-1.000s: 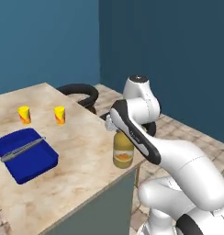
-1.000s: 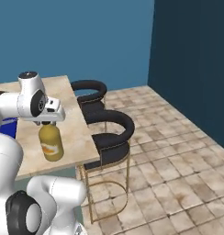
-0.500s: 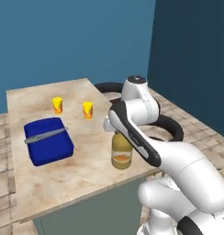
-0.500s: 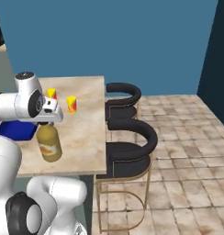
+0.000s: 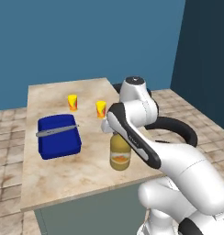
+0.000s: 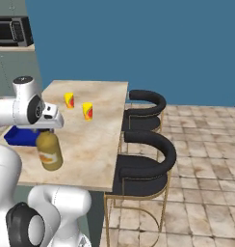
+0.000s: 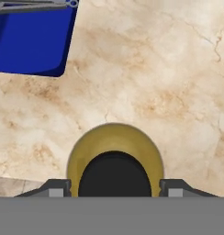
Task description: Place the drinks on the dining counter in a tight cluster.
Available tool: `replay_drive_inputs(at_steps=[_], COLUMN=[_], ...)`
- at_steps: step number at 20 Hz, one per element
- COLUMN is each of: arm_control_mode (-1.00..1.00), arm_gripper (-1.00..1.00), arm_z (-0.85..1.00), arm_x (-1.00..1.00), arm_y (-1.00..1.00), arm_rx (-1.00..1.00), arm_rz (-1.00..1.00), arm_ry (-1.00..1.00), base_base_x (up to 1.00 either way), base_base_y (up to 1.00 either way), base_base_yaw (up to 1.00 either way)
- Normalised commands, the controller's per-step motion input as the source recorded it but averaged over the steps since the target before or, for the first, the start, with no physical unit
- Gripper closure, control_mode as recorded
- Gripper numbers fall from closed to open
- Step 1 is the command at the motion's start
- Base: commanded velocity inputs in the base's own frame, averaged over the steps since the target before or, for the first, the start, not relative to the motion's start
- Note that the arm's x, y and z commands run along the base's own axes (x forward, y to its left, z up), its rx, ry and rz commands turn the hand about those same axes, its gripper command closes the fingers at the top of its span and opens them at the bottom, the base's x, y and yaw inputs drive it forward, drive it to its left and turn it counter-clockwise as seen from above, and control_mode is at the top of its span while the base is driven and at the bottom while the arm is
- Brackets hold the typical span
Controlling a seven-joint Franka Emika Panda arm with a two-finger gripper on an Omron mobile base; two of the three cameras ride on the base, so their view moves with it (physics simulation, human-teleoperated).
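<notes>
The amber bottle's (image 5: pixel 120 155) neck and cap are hidden behind the arm in the left base view, and its top is covered by the hand in the right base view (image 6: pixel 49 152). In the hand view the blue box (image 7: pixel 33 39) is cut off by the top and left edges. The label print on the two small yellow cups (image 5: pixel 73 102) is too small to be read.

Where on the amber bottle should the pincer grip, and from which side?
Keep gripping the amber bottle at its narrow neck under the black cap, from straight above: it is already held upright above the dining counter, and its squat body is wide.
</notes>
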Motion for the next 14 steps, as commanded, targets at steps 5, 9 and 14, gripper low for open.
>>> replay_drive_inputs(at_steps=[5,9,14], arm_control_mode=[1.0,1.0,1.0], arm_gripper=[1.0,1.0,1.0], arm_z=[0.0,0.0,0.0], arm_x=[0.0,0.0,0.0], arm_y=[0.0,0.0,0.0], arm_rx=[0.0,0.0,0.0], arm_rz=[0.0,0.0,0.0], arm_ry=[0.0,0.0,0.0], base_base_x=[0.04,0.0,0.02], base_base_y=[0.0,0.0,0.0], base_base_yaw=[0.0,0.0,0.0])
